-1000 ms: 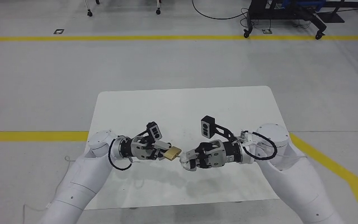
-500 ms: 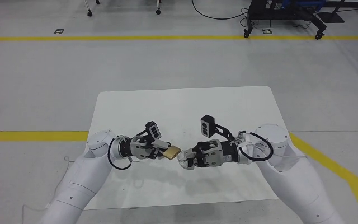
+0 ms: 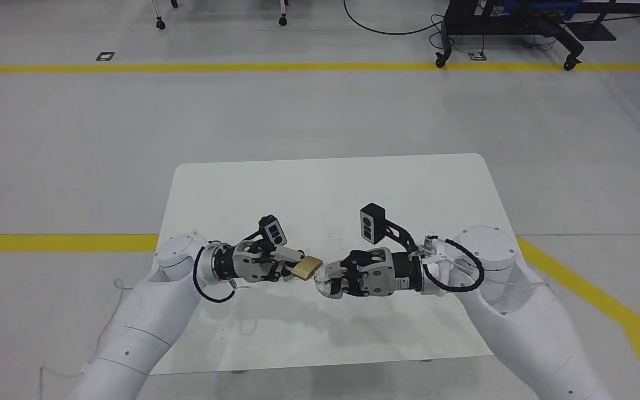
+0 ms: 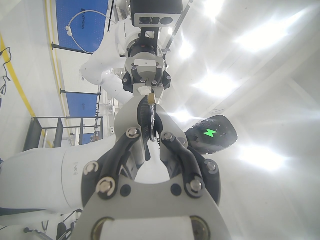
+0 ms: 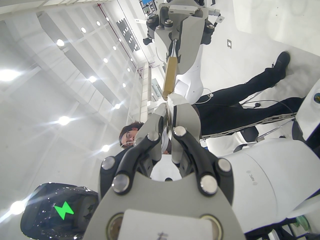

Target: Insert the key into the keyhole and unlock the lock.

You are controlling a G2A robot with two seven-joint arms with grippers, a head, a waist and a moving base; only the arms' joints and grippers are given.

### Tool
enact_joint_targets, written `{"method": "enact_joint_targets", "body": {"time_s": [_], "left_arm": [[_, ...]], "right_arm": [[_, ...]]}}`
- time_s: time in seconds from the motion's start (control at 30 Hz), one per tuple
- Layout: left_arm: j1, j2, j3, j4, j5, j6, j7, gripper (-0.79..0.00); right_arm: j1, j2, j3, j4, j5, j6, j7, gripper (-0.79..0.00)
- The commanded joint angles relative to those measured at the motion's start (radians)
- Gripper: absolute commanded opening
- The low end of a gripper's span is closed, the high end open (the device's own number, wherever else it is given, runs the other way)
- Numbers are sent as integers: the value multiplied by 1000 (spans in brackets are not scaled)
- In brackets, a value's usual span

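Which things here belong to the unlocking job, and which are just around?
Job: padlock, key, left gripper holding the padlock, right gripper holding the key.
Around: white table, black wheeled frame, yellow floor line.

- Lock (image 5: 170,76): smooth brass-coloured metal, finished with a satin sheen.
- Surface (image 3: 330,190): white, smooth, matt.
- Left hand (image 4: 149,111) and right hand (image 5: 169,108): matt grey fingers, black links, fastened with glossy metal screws.
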Motion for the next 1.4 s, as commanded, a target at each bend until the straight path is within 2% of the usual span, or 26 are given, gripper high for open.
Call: {"method": "enact_joint_targets", "body": {"time_s": [0.0, 0.07, 0.3, 0.6, 0.67, 0.8, 0.83, 0.87, 1.37], "left_arm": [[1, 1, -2, 0, 1, 0, -1, -785], [1, 1, -3, -1, 1, -1, -3, -785], [1, 2, -2, -5, 9, -1, -5, -785], [-1, 4, -7, -4, 11, 1, -3, -785], [-3, 5, -9, -3, 13, 2, -4, -785], [-4, 6, -11, -3, 14, 0, -4, -785], [-4, 6, -12, -2, 14, 0, -5, -785], [-4, 6, -12, -2, 14, 0, -5, -785], [3, 11, -20, -6, 35, -25, 2, -785]], "right_arm": [[-1, 0, 0, 0, 1, -2, -1, -742], [-1, 1, 0, -2, 3, -2, -1, -705], [-1, 3, 3, -5, 5, 2, 1, -705], [-10, 7, 18, -16, 19, 2, 0, -622], [-17, 9, 25, -20, 26, 5, 4, -659], [-34, 14, 49, -29, 36, 7, 2, -668], [-39, 15, 54, -32, 38, 8, 1, -767], [-43, 16, 57, -35, 38, 11, 0, -785], [-16, 15, 26, -34, 45, 64, -42, -785]]}}
